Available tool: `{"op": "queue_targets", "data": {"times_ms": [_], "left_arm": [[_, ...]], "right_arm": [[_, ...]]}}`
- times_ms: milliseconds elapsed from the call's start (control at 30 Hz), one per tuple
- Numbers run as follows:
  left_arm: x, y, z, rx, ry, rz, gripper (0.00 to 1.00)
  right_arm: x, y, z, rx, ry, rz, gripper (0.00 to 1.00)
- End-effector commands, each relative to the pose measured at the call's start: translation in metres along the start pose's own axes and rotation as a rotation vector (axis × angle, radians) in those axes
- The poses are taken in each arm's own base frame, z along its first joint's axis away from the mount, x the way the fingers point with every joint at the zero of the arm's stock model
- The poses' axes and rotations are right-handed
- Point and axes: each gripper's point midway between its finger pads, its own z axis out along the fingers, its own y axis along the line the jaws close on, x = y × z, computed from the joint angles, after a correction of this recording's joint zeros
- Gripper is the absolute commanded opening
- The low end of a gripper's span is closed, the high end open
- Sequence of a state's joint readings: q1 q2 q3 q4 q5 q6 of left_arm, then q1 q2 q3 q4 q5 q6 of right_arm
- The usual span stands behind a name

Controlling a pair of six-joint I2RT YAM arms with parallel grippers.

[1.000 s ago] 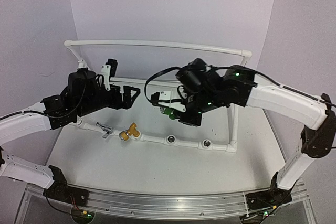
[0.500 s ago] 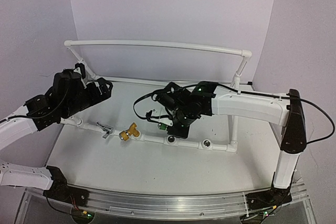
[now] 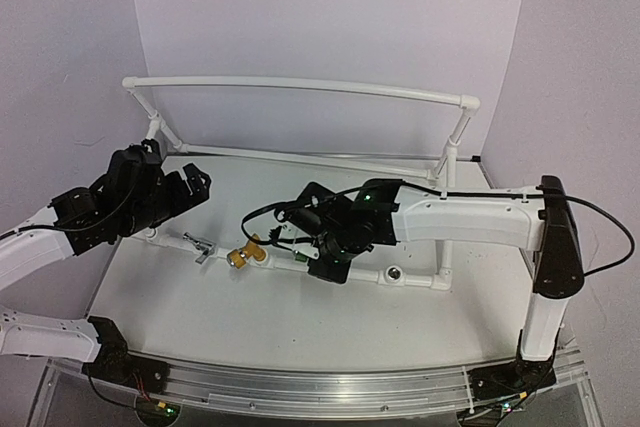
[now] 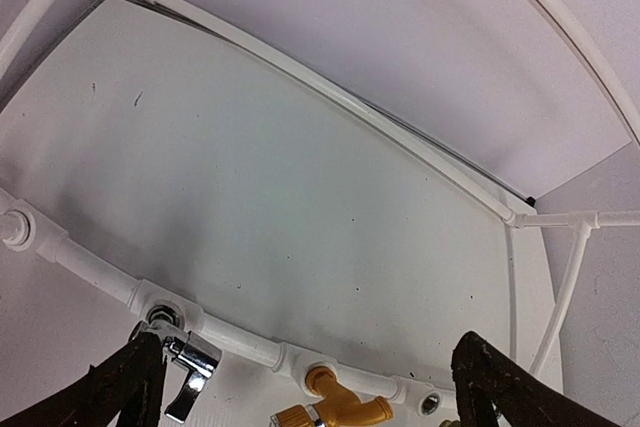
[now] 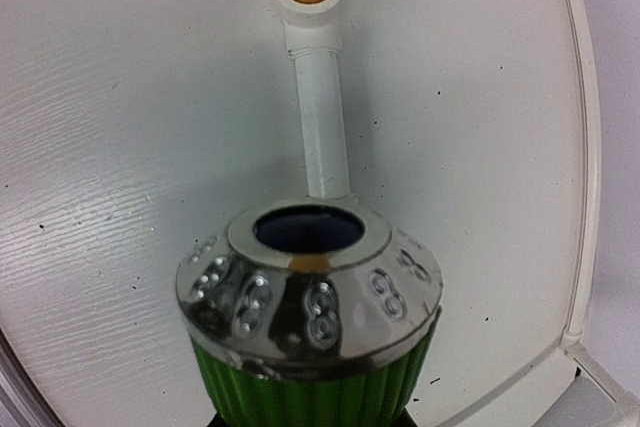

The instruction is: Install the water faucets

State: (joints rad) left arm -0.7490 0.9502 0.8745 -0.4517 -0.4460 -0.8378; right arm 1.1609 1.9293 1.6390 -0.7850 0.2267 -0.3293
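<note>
Silver faucet and brass-yellow faucet sit in pipe frame sockets; green faucet hangs just beside.

front pipe bars approach, tabletop open behind

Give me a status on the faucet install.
Done: the silver faucet and the brass faucet sit in the two left sockets of the pipe. In hand: the right gripper holds the green faucet low over the pipe beside the brass one; whether it is seated is hidden. The left gripper hangs open, empty. Left: seat the green faucet; the rightmost socket is bare.
</note>
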Motion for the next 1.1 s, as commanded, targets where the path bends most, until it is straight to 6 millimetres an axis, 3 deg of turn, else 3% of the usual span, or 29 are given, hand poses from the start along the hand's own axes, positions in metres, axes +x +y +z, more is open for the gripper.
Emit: {"op": "queue_targets", "data": {"times_ms": [0,267,400,600,667,767,1067], "left_arm": [[-0.009,-0.005,-0.003,0.004,-0.014,-0.017,1.00],[-0.007,-0.017,-0.002,0.048,0.013,0.063,1.00],[0.015,-0.041,0.002,0.173,0.129,0.269,1.00],[0.046,-0.066,-0.010,0.376,0.262,0.482,1.00],[0.063,-0.077,-0.015,0.462,0.341,0.547,0.97],[0.095,-0.086,-0.015,0.536,0.492,0.649,0.90],[0.192,-0.107,0.007,0.559,0.763,1.000,0.73]], "right_arm": [[-0.005,-0.013,0.006,0.074,-0.020,0.085,0.00],[-0.003,-0.013,0.013,0.090,-0.020,0.106,0.00],[0.000,-0.019,0.004,0.084,-0.037,0.117,0.00],[0.014,-0.085,-0.032,0.077,-0.128,0.278,0.00],[0.022,-0.104,-0.045,0.090,-0.157,0.325,0.00],[0.030,-0.116,-0.064,0.107,-0.197,0.376,0.00],[0.082,-0.135,-0.071,0.185,-0.147,0.533,0.00]]}}
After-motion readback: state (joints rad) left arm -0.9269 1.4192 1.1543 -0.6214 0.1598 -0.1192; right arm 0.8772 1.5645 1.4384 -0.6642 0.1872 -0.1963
